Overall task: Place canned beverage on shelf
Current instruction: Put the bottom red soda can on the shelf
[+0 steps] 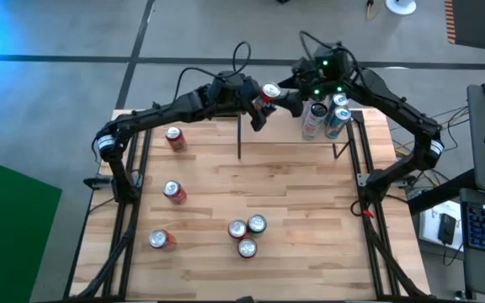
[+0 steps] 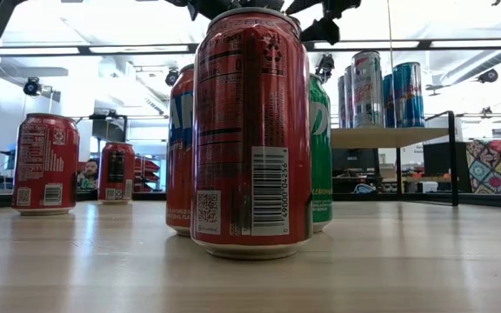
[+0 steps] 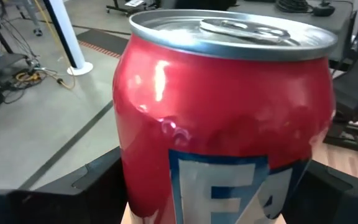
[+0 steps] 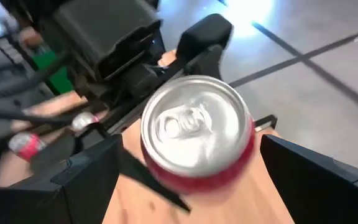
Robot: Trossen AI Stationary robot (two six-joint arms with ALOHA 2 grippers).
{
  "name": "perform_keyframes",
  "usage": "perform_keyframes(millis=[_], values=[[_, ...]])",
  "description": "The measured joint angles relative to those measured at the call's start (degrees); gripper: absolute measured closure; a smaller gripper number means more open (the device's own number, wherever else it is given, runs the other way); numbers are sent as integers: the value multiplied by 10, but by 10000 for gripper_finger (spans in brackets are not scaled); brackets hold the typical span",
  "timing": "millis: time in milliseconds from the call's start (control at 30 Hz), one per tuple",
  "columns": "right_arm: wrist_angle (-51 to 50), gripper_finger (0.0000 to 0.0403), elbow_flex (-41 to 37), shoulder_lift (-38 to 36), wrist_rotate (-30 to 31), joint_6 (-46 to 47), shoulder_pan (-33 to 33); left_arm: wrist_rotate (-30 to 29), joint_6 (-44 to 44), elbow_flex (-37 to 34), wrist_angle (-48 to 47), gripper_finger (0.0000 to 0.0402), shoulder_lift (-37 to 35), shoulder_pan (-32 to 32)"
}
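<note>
A red can with a silver top is at the shelf's left end, at the table's far edge. My left gripper reaches in from the left and is shut on the can, which fills the left wrist view. My right gripper is just to the can's right, open. In the right wrist view its fingers stand on either side of the can with gaps, touching nothing. The shelf board also shows in the low view. My left gripper pinches the can's side wall between its two fingers, low on the body. The fingers come roughly level from the table's left. The can stands upright with its top up. Whether its base rests on the shelf board does not show.
Tall silver and blue cans stand on the shelf's right end, close to my right gripper; they also show in the low view. Red cans stand on the table at the left, and three stand near the middle.
</note>
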Motion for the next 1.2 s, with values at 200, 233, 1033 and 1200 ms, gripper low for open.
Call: perform_keyframes(millis=[200, 233, 1033, 1200], values=[[-1, 39, 13, 29, 40, -13, 24, 3, -2, 0, -22, 91, 2, -10], [-1, 45, 13, 29, 44, -10, 24, 4, -5, 0, -31, 91, 3, -11], [-26, 11, 13, 37, 37, 43, 28, 2, 0, 16, -26, 92, -2, -10], [-28, 47, 18, 37, 62, 56, 29, 1, 0, 17, -30, 92, -1, -10]])
